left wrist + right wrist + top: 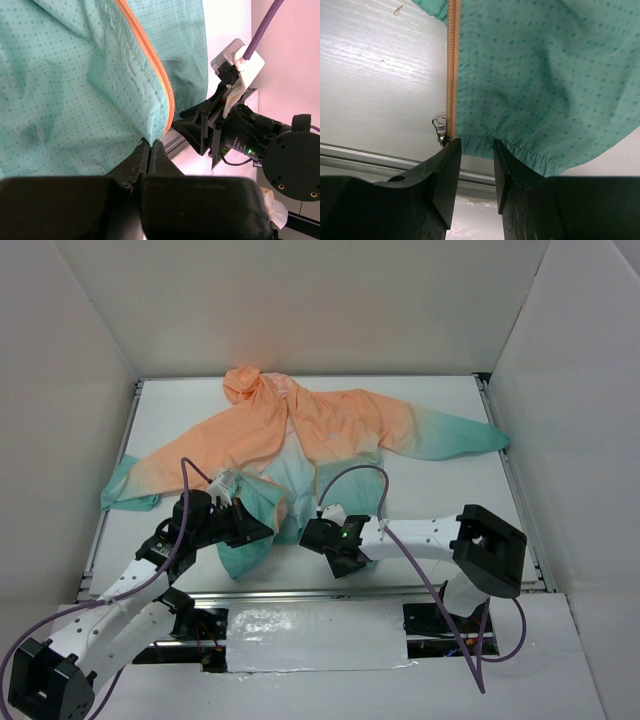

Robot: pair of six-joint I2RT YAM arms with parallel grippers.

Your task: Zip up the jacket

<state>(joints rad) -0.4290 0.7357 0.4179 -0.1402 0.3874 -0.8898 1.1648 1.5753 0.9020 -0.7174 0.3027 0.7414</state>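
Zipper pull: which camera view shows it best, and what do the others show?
The right wrist view: the metal zipper pull lies sharp and close beside the jacket hem. The left wrist view shows only orange zipper teeth, no pull. In the top view it is too small to find.

The right gripper (477,149) has its two black fingers (445,172) parted by a narrow gap, with the tips at the gathered teal hem of the jacket (545,75). The orange zipper tape (452,65) runs straight along the fabric's edge. It ends at a silver pull tab (440,129) just above one fingertip, over the white table (380,75) near its metal rail (375,156).
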